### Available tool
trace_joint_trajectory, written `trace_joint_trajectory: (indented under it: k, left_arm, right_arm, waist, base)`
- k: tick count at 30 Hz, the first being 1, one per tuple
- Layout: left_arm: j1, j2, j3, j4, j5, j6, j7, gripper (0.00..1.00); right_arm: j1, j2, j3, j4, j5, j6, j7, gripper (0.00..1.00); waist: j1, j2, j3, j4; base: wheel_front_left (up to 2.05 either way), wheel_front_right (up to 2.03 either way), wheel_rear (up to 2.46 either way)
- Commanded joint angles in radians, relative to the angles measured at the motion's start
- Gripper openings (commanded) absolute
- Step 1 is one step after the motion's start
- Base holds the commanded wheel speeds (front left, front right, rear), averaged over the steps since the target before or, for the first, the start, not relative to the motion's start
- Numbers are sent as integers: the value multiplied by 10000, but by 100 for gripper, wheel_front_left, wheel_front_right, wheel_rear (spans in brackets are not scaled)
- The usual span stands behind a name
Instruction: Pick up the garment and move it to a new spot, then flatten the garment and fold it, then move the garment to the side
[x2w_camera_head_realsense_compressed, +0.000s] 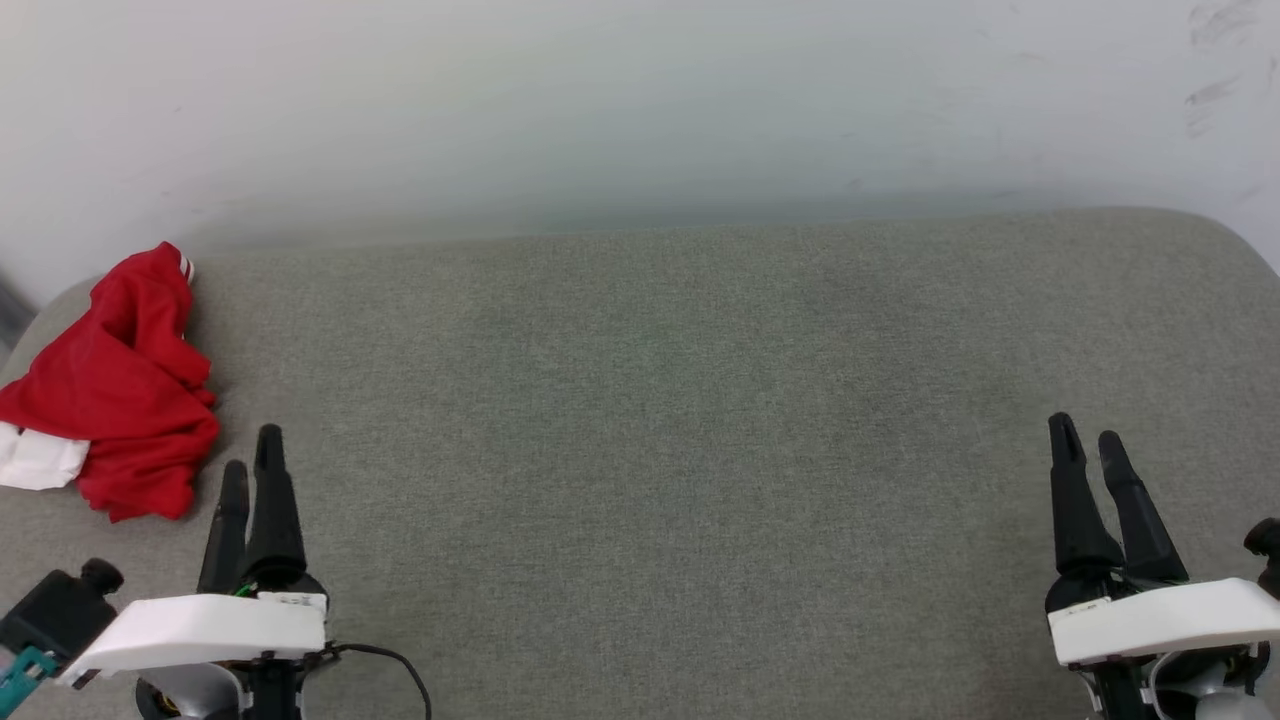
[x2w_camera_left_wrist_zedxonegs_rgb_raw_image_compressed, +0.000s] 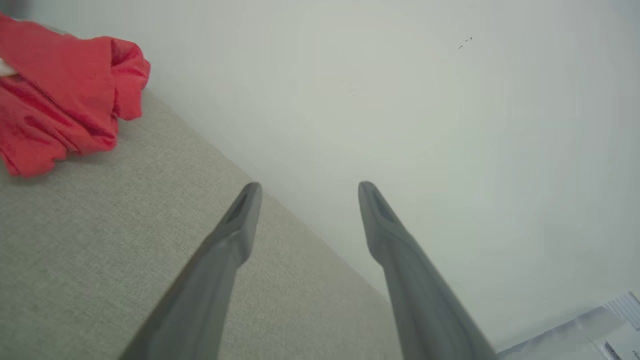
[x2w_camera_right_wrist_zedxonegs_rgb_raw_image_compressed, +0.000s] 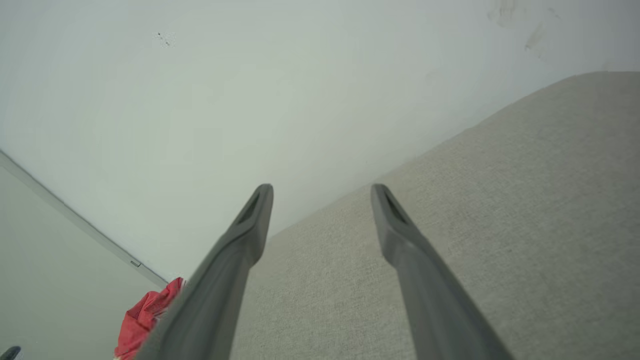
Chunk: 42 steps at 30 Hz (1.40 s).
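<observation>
Garment (x2w_camera_head_realsense_compressed: 120, 380) lies bunched just left of the left gripper (x2w_camera_head_realsense_compressed: 252, 448).

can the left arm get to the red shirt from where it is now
Probably yes. The garment lies bunched on the grey cushion just ahead and left of the left gripper, whose jaws stand open; nothing lies between gripper and cloth.

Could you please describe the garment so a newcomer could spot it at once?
Start at the grey cushion against the pale wall. At its left end, near the left gripper, lies the garment: crumpled, the only bright red thing there.
</observation>
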Motion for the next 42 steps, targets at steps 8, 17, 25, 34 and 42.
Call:
trace_joint_trajectory:
  k: [8,17,25,34,42]
  left_arm:
    - [176,42,-1265,-1058,2852,827,-311,100]
    - [325,564,-2859,-1038,4553,2017,-559,100]
    - [310,991,-3703,-885,5119,2771,-741,100]
    - [415,1020,-4140,-1037,5524,2618,-980,100]
    - [689,655,-3761,-795,5999,1345,-1155,100]
  right_arm:
    - [147,-13,263,-439,-2152,2,-332,100]
    - [262,-12,467,-550,-3707,2,-578,100]
    - [378,-12,529,-560,-4613,1,-760,100]
    - [497,-11,597,-441,-5426,2,-1002,100]
    - [586,-10,712,-501,-6019,2,-1184,100]
  waist:
    - [0,0,25,-14]
    - [0,0,28,-33]
    - [0,0,38,-32]
    - [0,0,68,-25]
    - [0,0,74,-12]
  base:
    - [0,0,0]
    - [0,0,0]
    - [0,0,0]
    - [0,0,0]
    - [0,0,0]
